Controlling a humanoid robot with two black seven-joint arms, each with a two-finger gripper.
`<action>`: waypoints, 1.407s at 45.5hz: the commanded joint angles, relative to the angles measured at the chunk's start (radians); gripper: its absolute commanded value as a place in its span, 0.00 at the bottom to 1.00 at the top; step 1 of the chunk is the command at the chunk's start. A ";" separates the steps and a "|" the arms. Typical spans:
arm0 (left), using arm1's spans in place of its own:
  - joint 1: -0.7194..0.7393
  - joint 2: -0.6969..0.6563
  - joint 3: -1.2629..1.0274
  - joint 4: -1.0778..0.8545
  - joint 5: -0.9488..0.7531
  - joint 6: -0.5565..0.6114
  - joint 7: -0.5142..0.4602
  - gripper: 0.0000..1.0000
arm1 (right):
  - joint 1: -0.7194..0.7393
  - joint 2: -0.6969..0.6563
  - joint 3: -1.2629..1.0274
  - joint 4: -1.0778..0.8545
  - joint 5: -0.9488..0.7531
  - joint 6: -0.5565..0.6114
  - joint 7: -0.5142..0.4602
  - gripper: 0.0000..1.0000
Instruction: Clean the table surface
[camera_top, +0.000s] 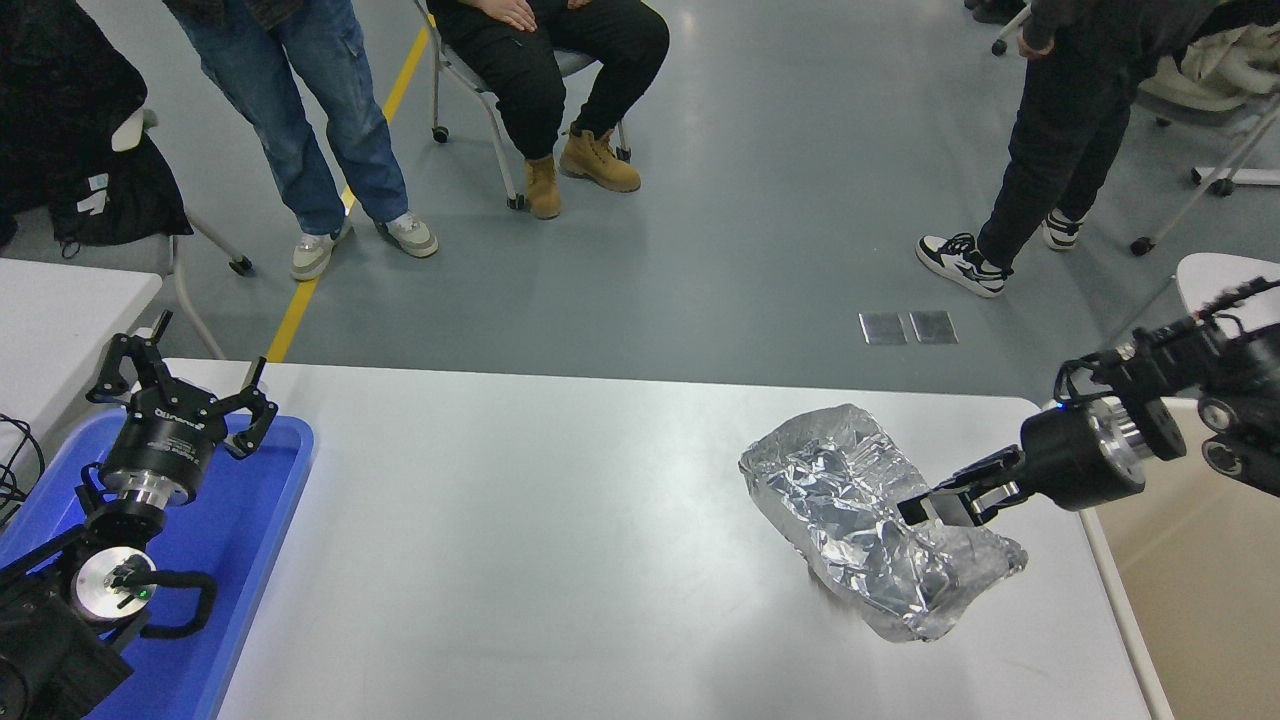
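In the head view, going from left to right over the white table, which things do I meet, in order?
Left gripper above the blue tray → bare table surface → crumpled foil → right gripper gripping its edge.

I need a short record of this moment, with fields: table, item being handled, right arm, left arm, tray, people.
table: the table surface, white, glossy
item: crumpled foil sheet, near the table's right end
right arm: right pincer shut on the foil's edge
left arm: left pincer open, parked above the blue tray
tray: at the table's left end
people: three beyond the far side, one seated
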 joint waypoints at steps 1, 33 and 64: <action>0.000 0.000 0.000 0.000 0.000 0.000 0.000 1.00 | 0.088 -0.049 0.001 0.025 0.065 0.078 0.002 0.00; 0.000 0.000 0.000 0.000 0.000 0.000 0.000 1.00 | 0.034 -0.034 0.001 -0.347 0.234 0.111 -0.001 0.00; 0.000 0.000 0.000 0.000 0.000 0.000 0.000 1.00 | -0.199 0.109 -0.024 -1.074 0.539 0.110 -0.035 0.00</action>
